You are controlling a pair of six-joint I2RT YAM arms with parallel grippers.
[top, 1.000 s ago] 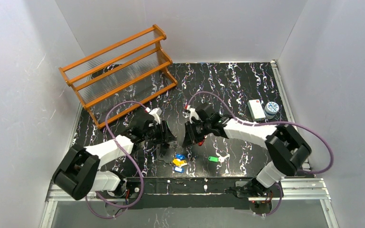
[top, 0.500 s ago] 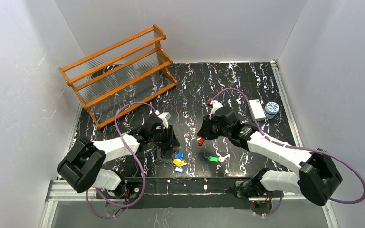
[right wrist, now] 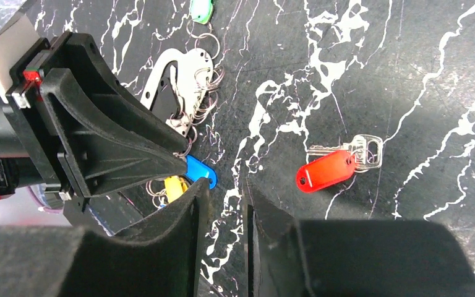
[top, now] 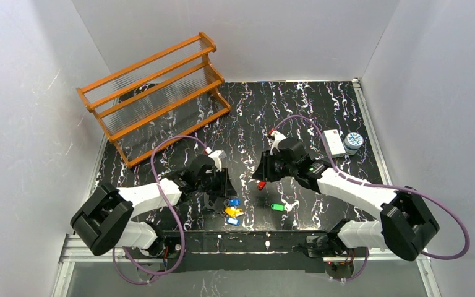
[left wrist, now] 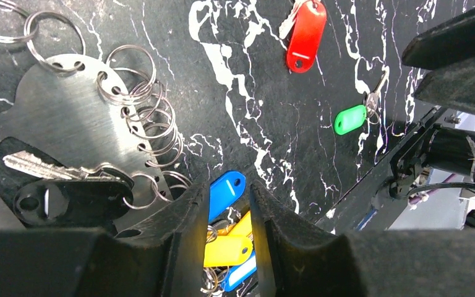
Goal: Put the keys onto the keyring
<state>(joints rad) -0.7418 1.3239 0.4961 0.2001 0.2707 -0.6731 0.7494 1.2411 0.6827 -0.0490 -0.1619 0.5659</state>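
The keyring [left wrist: 68, 117] is a pale metal plate carrying several wire rings, with a black-tagged key [left wrist: 62, 199] lying on it. It also shows in the right wrist view as the keyring [right wrist: 161, 77]. My left gripper [left wrist: 229, 185] hovers over a cluster of keys, its jaws narrowly open. A blue tag [left wrist: 226, 190] and a yellow tag [left wrist: 226, 250] show through the gap. The red key [right wrist: 326, 170] lies loose on the table beside my right gripper [right wrist: 226, 184], which is open and empty. The green key [top: 277, 206] lies apart near the front.
A wooden rack [top: 154, 86] stands at the back left. A white box [top: 333, 142] and a round tin [top: 353, 142] sit at the right edge. The two grippers [top: 222, 187] [top: 261, 175] are close together over the black marbled table [top: 297, 105].
The right arm swung round and its jaws opened, leaving the red key on the table. The left gripper shifted slightly right over the tag cluster while its jaws narrowed.
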